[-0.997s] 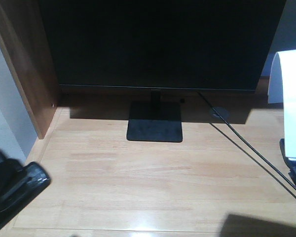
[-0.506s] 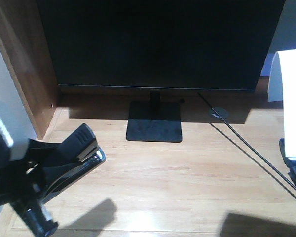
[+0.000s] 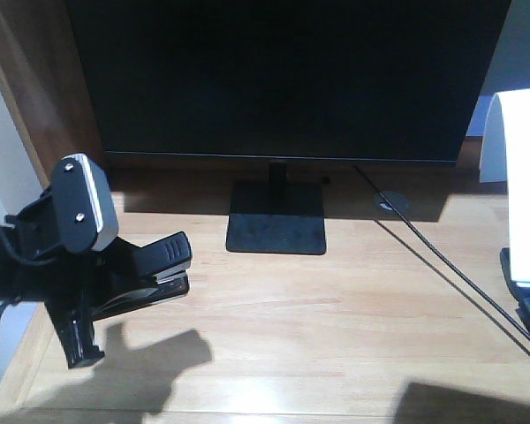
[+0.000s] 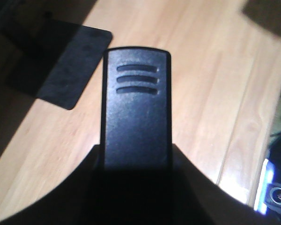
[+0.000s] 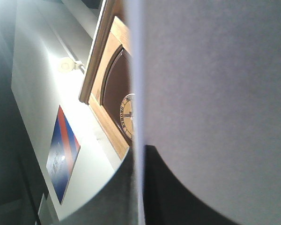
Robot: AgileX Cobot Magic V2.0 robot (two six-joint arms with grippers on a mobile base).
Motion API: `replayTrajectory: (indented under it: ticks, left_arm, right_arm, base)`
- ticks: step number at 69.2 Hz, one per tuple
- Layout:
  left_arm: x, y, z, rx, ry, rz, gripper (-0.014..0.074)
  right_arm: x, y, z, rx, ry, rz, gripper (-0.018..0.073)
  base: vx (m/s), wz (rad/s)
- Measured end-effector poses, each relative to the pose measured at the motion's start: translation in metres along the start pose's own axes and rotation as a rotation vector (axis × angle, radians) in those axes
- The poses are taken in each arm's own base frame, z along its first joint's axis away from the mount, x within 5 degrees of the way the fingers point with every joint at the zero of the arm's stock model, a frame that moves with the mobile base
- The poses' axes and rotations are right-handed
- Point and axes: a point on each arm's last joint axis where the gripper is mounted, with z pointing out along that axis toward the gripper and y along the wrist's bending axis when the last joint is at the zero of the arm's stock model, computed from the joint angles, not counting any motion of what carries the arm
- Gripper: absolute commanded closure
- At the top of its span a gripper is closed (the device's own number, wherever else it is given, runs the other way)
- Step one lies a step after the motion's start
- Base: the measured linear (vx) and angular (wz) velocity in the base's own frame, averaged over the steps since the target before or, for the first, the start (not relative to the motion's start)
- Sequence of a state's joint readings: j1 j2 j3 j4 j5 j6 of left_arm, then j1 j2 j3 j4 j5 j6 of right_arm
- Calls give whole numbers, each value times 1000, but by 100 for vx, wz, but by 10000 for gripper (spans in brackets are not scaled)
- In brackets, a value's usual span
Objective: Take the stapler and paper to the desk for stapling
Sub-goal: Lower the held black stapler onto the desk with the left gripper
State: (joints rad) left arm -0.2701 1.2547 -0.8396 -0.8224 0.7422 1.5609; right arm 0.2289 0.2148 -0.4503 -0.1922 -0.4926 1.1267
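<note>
The left pincer [image 3: 95, 299] is pressed together on the small black plastic stapler [image 3: 150, 268], gripping it by its rear half, so that the ribbed front end juts out ahead of the fingers and points towards the flat black square foot [image 3: 276, 230] of a large dark monitor [image 3: 283, 79]. The stapler hangs in the air, with the light wooden desk [image 3: 336, 318] below the pincer and their shadow on the boards just under it. In the left wrist view the stapler's top [image 4: 136, 108] runs straight forward from the dark fingers, over the planks. Far across from that pincer, the right pincer [image 3: 515, 272] shows only as a dark shape at the frame's edge, with the plain white sheet of paper [image 3: 526, 177] standing upright above it. In the right wrist view the paper [image 5: 215, 93] rises from between the dark fingers, pinched there, and beyond its edge is a wooden-framed clock dial [image 5: 125, 117].
</note>
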Motion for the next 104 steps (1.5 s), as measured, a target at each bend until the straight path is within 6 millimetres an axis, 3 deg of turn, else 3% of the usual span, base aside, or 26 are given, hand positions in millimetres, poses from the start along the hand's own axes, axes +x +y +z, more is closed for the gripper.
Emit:
replayTrajectory:
  ticks: [31,46,63,86,104]
  left_arm:
    - [15,42,70,273,-129,189,603]
    - [29,56,105,320,-135,168,603]
    - [53,57,141,394,-109,105,603]
    - [77,51,167,457,-78,34,601]
    - [78,51,168,458,-76,33,540]
  right_arm:
    - [0,0,0,0,0,0,560]
    - [0,0,0,0,0,0,560]
    - [0,0,0,0,0,0,560]
    - [0,0,0,0,0,0,560]
    - [0,0,0,0,0,0,560]
  base:
    - [0,0]
    - [0,0]
    - [0,0]
    - [0,0]
    - [0,0]
